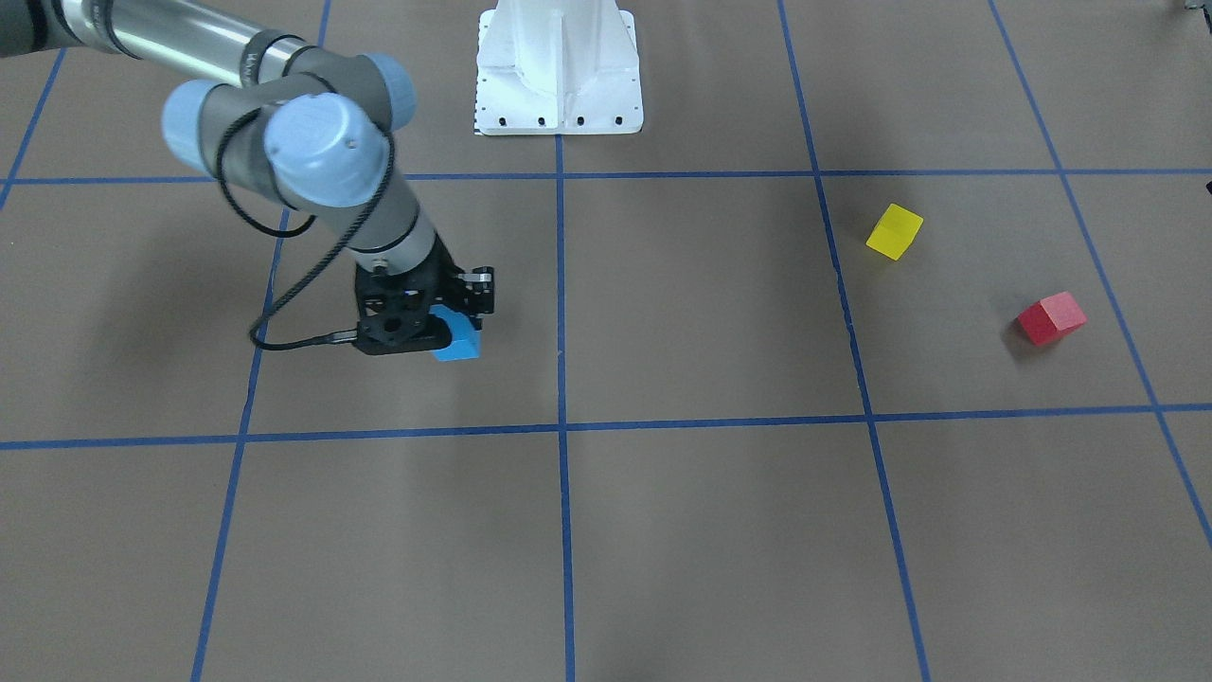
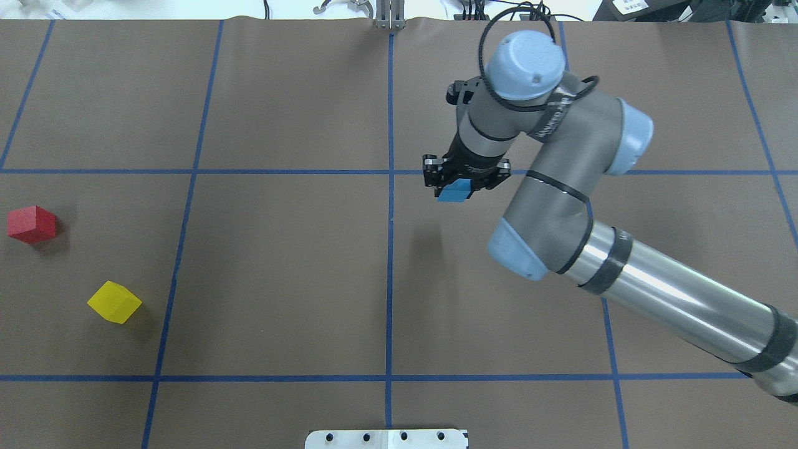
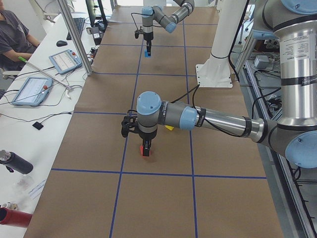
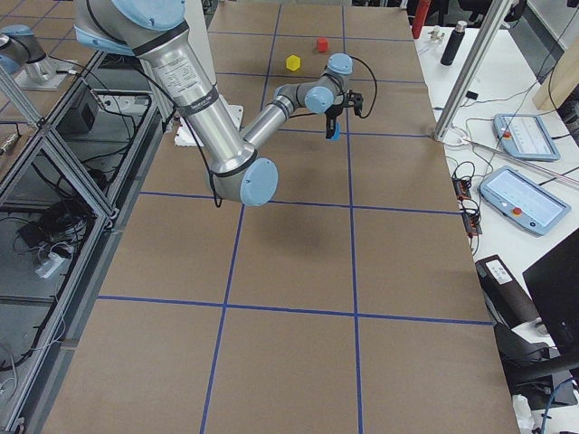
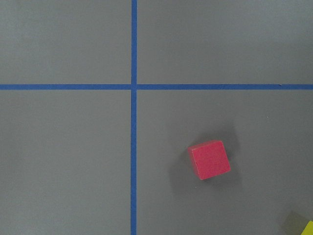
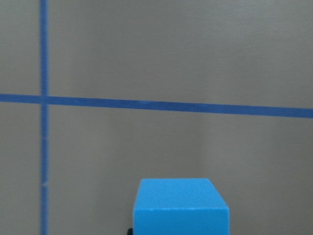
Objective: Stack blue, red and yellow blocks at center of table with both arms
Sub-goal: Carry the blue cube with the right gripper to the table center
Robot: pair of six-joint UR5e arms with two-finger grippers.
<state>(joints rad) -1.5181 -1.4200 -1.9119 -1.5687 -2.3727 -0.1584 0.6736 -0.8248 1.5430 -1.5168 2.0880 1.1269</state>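
Note:
My right gripper (image 1: pixel 456 327) is shut on the light blue block (image 1: pixel 458 343), holding it a little above the table (image 2: pixel 287 274), just right of the centre tape line in the overhead view. The same blue block (image 6: pixel 181 205) fills the bottom of the right wrist view. The yellow block (image 2: pixel 114 302) and red block (image 2: pixel 31 224) lie apart on the table's left side. In the exterior left view my left gripper (image 3: pixel 144 144) hangs over the red block (image 3: pixel 144 150); I cannot tell whether it is open or shut. The left wrist view looks down on the red block (image 5: pixel 210 159).
The white pedestal base (image 1: pixel 559 66) stands at the robot's edge of the table. A side bench with tablets (image 3: pixel 30 89) and a seated person (image 3: pixel 12 34) runs along the far side. Metal posts (image 3: pixel 74 34) rise at the table's edge.

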